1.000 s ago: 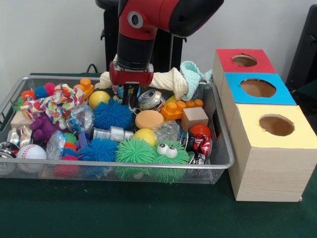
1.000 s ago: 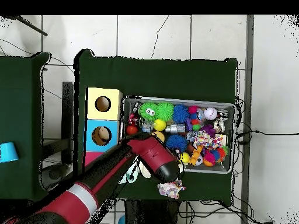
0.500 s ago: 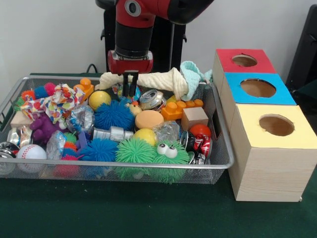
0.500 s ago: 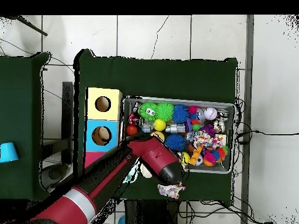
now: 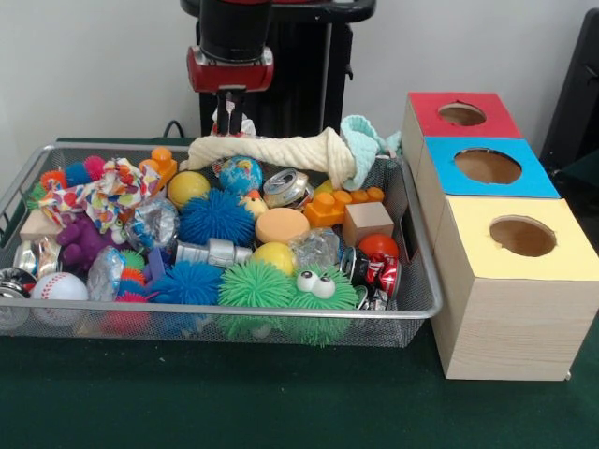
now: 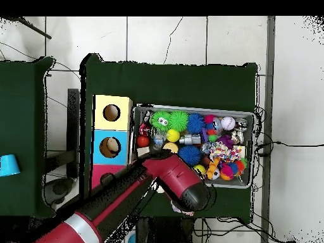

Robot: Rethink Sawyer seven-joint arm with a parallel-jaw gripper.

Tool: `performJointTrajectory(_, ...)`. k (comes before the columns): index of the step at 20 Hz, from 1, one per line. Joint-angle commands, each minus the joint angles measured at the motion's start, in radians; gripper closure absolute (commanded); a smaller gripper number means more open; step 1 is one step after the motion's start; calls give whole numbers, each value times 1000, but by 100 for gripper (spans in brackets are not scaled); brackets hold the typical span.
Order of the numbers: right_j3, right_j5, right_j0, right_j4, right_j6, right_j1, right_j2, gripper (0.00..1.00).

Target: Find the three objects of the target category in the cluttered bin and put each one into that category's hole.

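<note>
The silver wire-mesh bin (image 5: 234,313) is full of mixed toys, balls, crushed cans and blocks; it also shows in the overhead view (image 6: 190,108). The red-panelled hole (image 5: 461,114) tops the farthest of three wooden boxes to the right of the bin. My gripper (image 5: 228,110) hangs well above the bin's far rim, over the cream rope toy (image 5: 271,150). I see nothing clearly held in it. In the overhead view the red arm (image 6: 171,174) crosses the bin's near corner and covers most of the red box.
The blue-panelled hole (image 5: 488,166) and the yellow-panelled hole (image 5: 522,236) sit in front of the red one. A globe ball (image 5: 241,175) lies uncovered below the gripper. A small pale crumpled thing (image 5: 243,127) shows just behind the bin's far rim.
My gripper has risen out of the bin, from among the toys near the blue spiky ball to above the far rim, drifting slightly left. The globe ball is now uncovered.
</note>
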Motion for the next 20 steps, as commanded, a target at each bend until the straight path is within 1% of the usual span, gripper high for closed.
performJointTrajectory(1, 34, -136, -12, -7, 172, 10, 82, 100)
performJointTrajectory(4, 23, -101, -28, 35, 169, 25, 113, 100)
performJointTrajectory(5, 23, -79, -38, 60, 160, 21, 126, 100)
performJointTrajectory(7, 35, -21, -74, 139, 107, -19, 159, 100)
performJointTrajectory(9, 61, 86, -127, 267, -39, -81, 199, 100)
performJointTrajectory(10, 64, 116, -139, 301, -91, -93, 205, 100)
performJointTrajectory(11, 60, 130, -143, 316, -117, -93, 208, 100)
performJointTrajectory(16, 54, 140, -150, 346, -137, -91, 208, 100)
performJointTrajectory(17, 64, 150, -162, 369, -173, -102, 218, 100)
performJointTrajectory(20, 73, 168, -181, 402, -219, -116, 236, 100)
